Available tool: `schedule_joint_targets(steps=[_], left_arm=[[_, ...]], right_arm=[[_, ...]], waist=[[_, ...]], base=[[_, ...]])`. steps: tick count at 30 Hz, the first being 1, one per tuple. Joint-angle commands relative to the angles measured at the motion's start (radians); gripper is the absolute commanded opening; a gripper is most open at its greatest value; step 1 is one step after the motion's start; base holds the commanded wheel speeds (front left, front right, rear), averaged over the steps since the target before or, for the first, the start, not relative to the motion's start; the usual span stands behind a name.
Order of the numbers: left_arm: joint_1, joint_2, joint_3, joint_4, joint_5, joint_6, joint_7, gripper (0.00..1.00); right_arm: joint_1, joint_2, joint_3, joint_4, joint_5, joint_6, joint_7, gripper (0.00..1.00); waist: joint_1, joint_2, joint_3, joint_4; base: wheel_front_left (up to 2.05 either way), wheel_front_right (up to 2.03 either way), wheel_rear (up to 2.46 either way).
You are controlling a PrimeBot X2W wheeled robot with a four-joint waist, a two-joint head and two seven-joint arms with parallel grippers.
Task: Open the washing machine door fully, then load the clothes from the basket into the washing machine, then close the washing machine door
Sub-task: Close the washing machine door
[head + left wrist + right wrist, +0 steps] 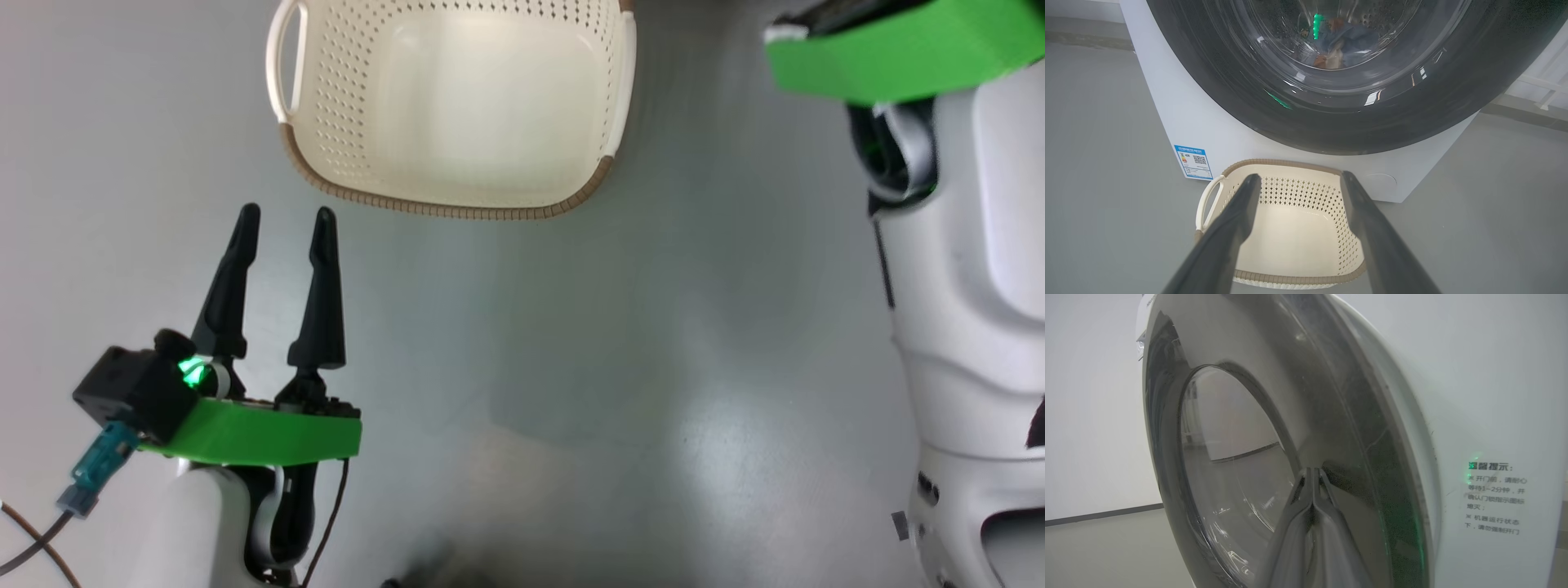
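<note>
left gripper [287, 212]: jaws wide, empty, facing washing machine [1180, 118] | right gripper [1312, 470]: jaws shut, at its door [1331, 126] | clothes [1347, 41] inside | basket [1290, 166] in front

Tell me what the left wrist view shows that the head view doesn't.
Left wrist view adds: the big white washing machine, its round glossy black door with light blue clothes behind the glass, and a blue label sticker. Head view adds: the green plate under the left claw and a pale robot forearm at the right. Both share: the cream-white perforated plastic basket, nothing in it, the left claw's open dark fingers, and the grey floor.
</note>
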Motion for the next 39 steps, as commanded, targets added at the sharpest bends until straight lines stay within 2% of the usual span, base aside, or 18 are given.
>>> schedule_joint_targets(steps=[1,10,21,29,39], left_arm=[[-0.001,0.023,0.028,-0.025,-0.007,-0.002,-0.006,1.00],[-0.027,0.023,0.015,-0.020,-0.011,-0.002,-0.006,1.00],[-0.031,0.023,0.016,-0.017,-0.016,-0.002,-0.006,1.00],[-0.017,0.023,0.034,-0.010,-0.019,-0.002,-0.006,1.00],[0.004,0.023,0.055,-0.011,-0.006,-0.002,-0.006,1.00]], right_arm=[[-0.020,0.035,0.000,-0.019,-0.005,0.001,-0.004,0.00],[-0.139,0.039,-0.034,0.030,-0.023,0.001,-0.004,0.00],[-0.163,0.040,-0.059,0.073,-0.021,0.001,-0.004,0.00],[-0.054,0.040,-0.003,0.060,-0.009,0.001,-0.004,0.00],[0.178,0.040,0.045,0.023,0.028,0.001,-0.004,0.00]], waist=[[0.0000,-0.0001,0.024,0.006],[0.0000,-0.0001,0.055,-0.002],[0.0000,-0.0001,0.044,-0.012],[0.0000,-0.0001,0.005,-0.030],[0.0000,-0.0001,-0.074,-0.059]], base=[[0.00,0.00,0.00],[0.00,0.00,0.00],[0.00,0.00,0.00],[0.00,0.00,0.00],[0.00,0.00,0.00]])
